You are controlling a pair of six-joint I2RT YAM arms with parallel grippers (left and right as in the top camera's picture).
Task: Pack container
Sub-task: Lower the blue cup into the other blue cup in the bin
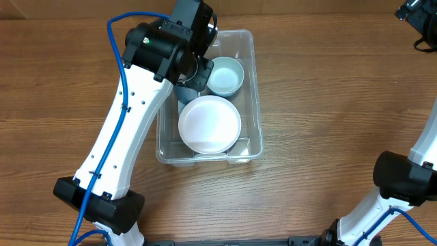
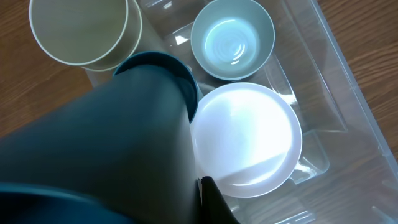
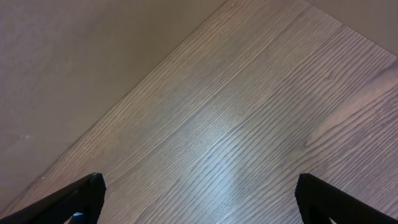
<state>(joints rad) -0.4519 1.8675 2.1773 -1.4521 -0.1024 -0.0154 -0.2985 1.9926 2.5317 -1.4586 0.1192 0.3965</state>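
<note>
The clear container (image 1: 254, 82) stands at the table's centre back and shows in the left wrist view (image 2: 339, 93). Inside lie a white bowl (image 1: 209, 124) (image 2: 249, 137) at the front and a pale green bowl (image 1: 225, 75) (image 2: 233, 38) at the back. My left gripper (image 1: 193, 74) is shut on a dark teal cup (image 1: 183, 93) (image 2: 124, 143), held over the container's left side beside the white bowl. One dark finger (image 2: 214, 202) presses the cup's wall. A cream cup (image 2: 84, 31) stands just behind it. My right gripper (image 3: 199, 199) is open and empty over bare table.
The left arm (image 1: 130, 116) reaches from the front left across the container's left edge. The right arm's base (image 1: 403, 181) is at the front right and its gripper (image 1: 416, 12) at the far right corner. A beige wall (image 3: 93, 56) borders the table.
</note>
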